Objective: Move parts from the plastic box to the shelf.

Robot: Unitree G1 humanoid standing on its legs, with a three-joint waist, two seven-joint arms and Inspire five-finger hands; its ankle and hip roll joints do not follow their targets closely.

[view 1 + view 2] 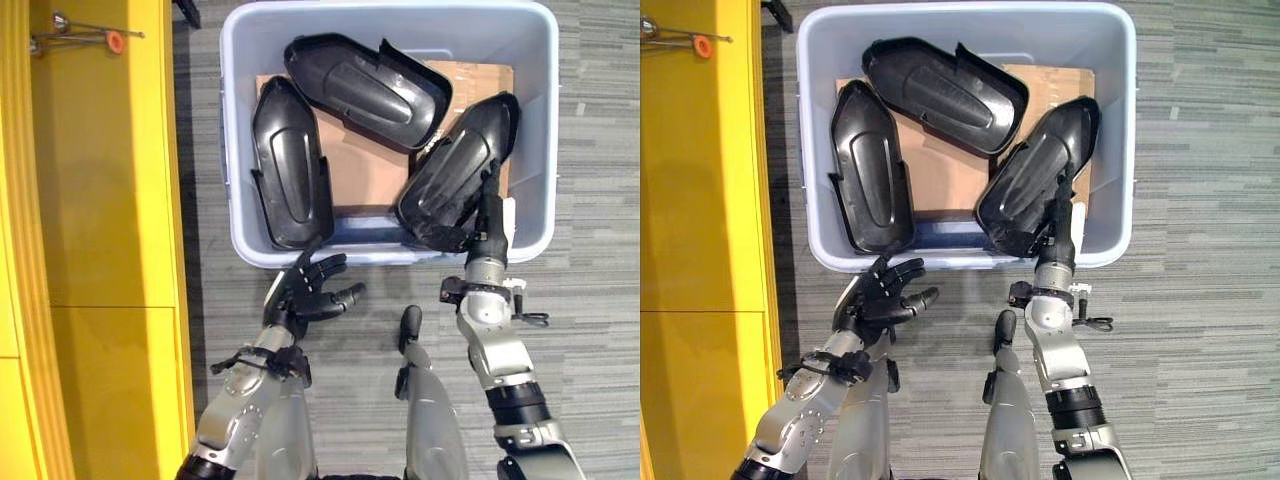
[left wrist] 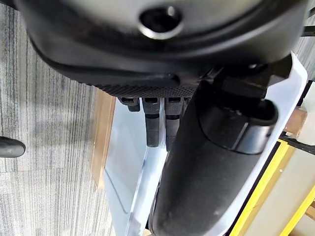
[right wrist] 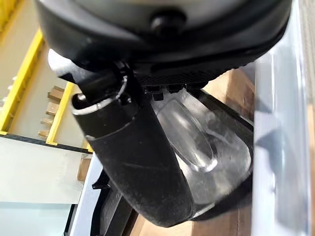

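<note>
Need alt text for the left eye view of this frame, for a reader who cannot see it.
A grey plastic box on carpet holds three black moulded parts on cardboard. The right hand reaches over the near rim onto the right-hand part, while the left hand hovers with spread fingers just outside the box near the left-hand part. A yellow shelf stands on the left.

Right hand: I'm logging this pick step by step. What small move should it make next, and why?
Probably shift left over the rightmost black part, fingers still open. The right hand already reaches over the plastic box rim onto that part, while the left hand hovers open outside the box.
</note>
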